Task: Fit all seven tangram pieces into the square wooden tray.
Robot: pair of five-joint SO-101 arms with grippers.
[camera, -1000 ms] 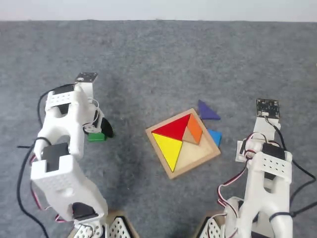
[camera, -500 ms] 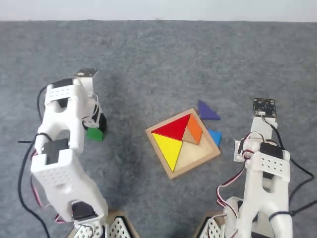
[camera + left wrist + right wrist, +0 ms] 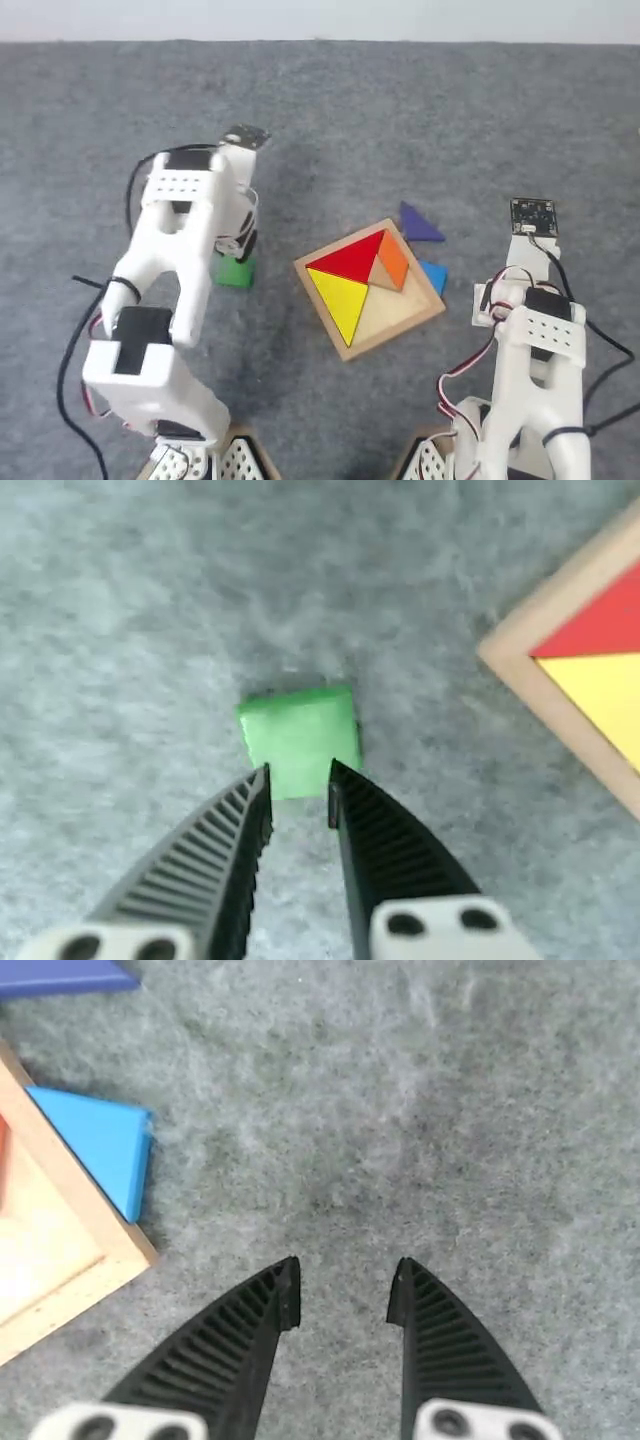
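- A grey felt-like mat (image 3: pixel 320 110) covers the table, with a pale strip of wall (image 3: pixel 320 20) beyond its far edge.
- The left gripper (image 3: pixel 298 780) has its jaws part open, just above the green square wooden piece (image 3: pixel 300 735) near the square wooden tray (image 3: pixel 395 318).
- The right gripper (image 3: pixel 343 1285) stands parted over bare mat, holding nothing; the blue triangle piece (image 3: pixel 95 1150) lies just beside the tray.

green piece (image 3: pixel 236 272): part under arm | tray (image 3: pixel 540 692): cut off | purple piece (image 3: pixel 60 974): not in view
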